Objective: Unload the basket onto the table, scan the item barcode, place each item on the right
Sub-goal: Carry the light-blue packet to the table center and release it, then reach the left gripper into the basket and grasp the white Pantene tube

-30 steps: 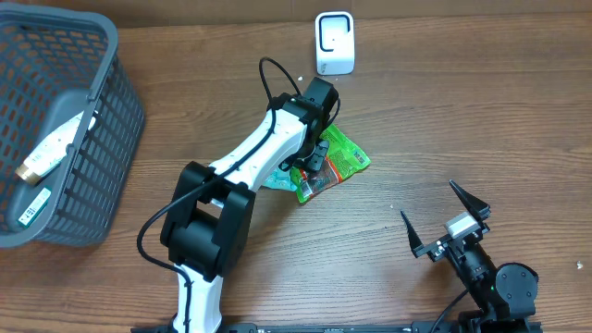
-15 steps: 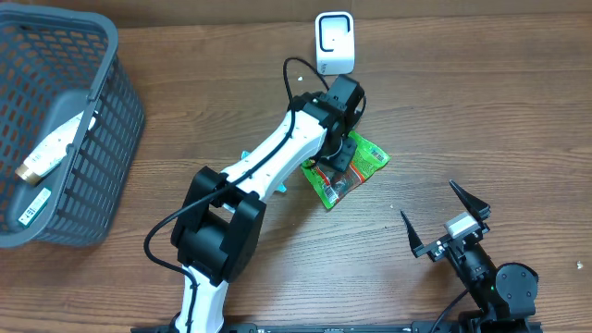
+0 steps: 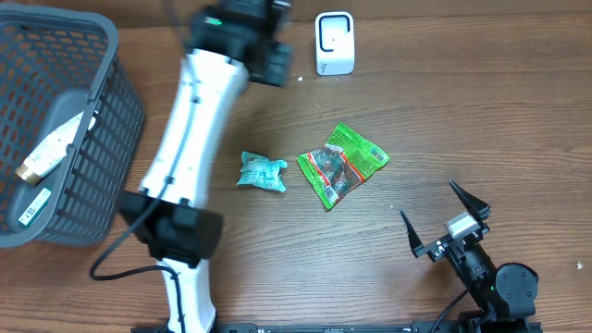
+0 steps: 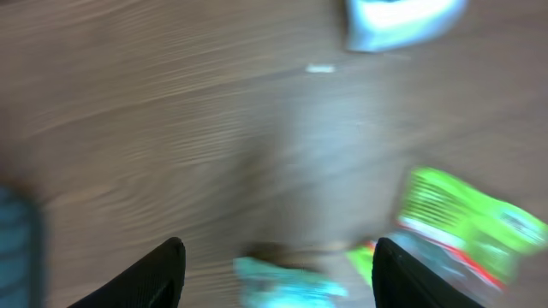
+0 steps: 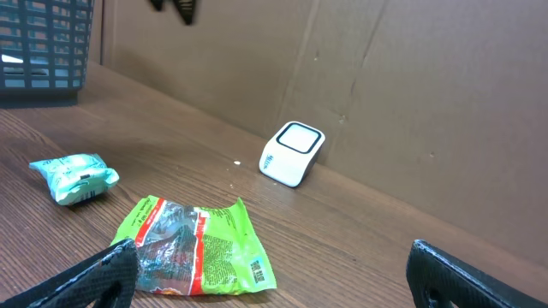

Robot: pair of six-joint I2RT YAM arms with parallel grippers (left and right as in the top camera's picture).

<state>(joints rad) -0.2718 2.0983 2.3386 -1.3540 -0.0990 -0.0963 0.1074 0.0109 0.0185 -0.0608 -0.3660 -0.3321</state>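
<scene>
Left fingers (image 4: 163, 272) withdrew; crinkly green packet (image 3: 343, 163) lies on woodgrain table (image 3: 481, 102).

The crinkled green plastic snack packet (image 3: 343, 164) with a red band lies flat on the wooden desk (image 3: 462, 111) at the centre of the overhead view. Its small barcode (image 5: 257, 272) faces up at one corner. The white rounded-square barcode scanner (image 3: 334, 43) stands well apart, at the top edge.

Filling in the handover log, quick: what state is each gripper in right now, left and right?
Left gripper: open, holding nothing.
Right gripper: open wide, holding nothing.
</scene>
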